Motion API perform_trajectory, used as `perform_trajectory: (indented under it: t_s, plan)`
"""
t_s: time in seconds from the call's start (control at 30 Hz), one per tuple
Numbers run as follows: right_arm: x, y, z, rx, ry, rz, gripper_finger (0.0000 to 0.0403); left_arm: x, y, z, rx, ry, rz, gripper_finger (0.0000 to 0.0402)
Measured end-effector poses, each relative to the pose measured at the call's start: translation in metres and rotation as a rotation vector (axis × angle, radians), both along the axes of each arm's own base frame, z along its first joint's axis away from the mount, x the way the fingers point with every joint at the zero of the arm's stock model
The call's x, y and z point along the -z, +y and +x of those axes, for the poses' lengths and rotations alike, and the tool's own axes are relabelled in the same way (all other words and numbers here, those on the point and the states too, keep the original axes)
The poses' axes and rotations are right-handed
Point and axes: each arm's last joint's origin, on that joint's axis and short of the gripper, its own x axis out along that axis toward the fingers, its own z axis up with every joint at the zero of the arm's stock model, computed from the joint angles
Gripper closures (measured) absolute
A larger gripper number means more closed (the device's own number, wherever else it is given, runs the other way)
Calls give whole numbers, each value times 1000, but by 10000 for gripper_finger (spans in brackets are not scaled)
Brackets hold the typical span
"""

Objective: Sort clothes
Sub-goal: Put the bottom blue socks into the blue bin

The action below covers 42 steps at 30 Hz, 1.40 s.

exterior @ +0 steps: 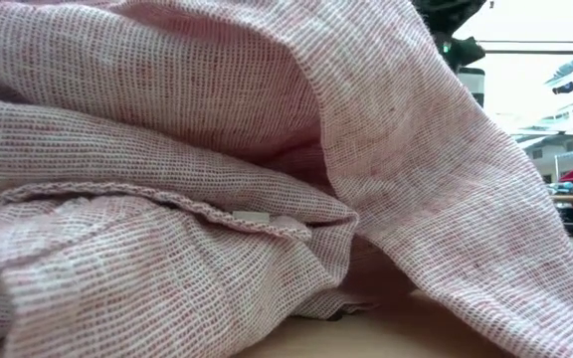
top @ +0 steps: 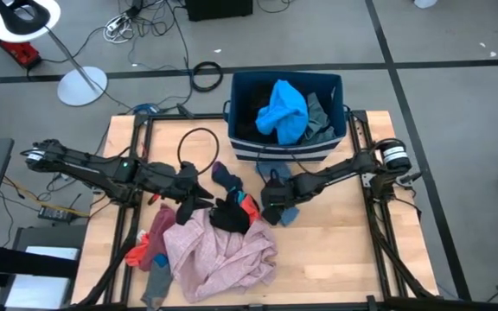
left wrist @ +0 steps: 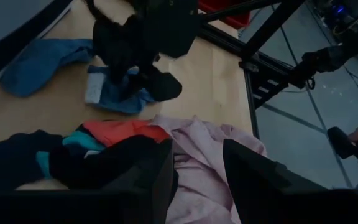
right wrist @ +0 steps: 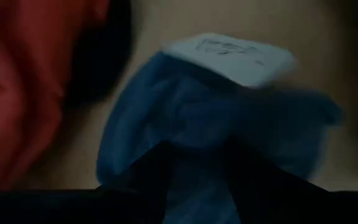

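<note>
**Right gripper on blue sock; bin holds three garments**

White tag on the blue sock [right wrist: 229, 118] carries dark writing, not legible. Right gripper [top: 277, 210] is down on this sock, fingers closing around the fabric in the right wrist view.

Dark blue bin [top: 240, 138], just beyond the right gripper: one bright blue garment [top: 284, 111], one teal-grey garment [top: 320, 117] and one black garment inside.

Left gripper [top: 204, 197]: fingers apart, poised above the pink shirt [top: 219, 250]. One black garment [top: 229, 215] and one red-orange garment [left wrist: 120, 130] lie just ahead of it. Second red-orange piece [top: 142, 251] sits beside the shirt.
</note>
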Motion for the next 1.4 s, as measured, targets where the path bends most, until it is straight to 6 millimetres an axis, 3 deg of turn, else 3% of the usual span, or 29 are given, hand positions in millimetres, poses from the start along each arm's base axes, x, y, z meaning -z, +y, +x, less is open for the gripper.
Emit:
perform_trajectory:
  t_s: [0.13, 0.3, 0.5, 0.67, 0.93, 1.17, 1.4]
  plan:
    - [3, 2, 0, 51, 15, 46, 263, 0, 0, 0, 5, 3, 8, 255]
    - [-14, 10, -7, 38, -23, 50, 380, 2, -1, -1, 58, 16, 38, 255]
    - [-49, 15, -20, 105, -119, 31, 396, 2, -1, -1, 84, 11, 79, 255]
    - [-88, 22, -37, 118, -151, -6, 399, 2, -1, -6, 140, 22, 111, 255]
    - [-174, 21, -52, 99, -163, -168, 401, 2, 0, -6, 149, 17, 136, 255]
    - [-252, 0, -64, 126, -282, -331, 402, 2, 0, -6, 151, 12, 141, 255]
    - [-315, -37, -84, 206, -416, -499, 402, -2, -1, -3, 148, -37, 133, 255]
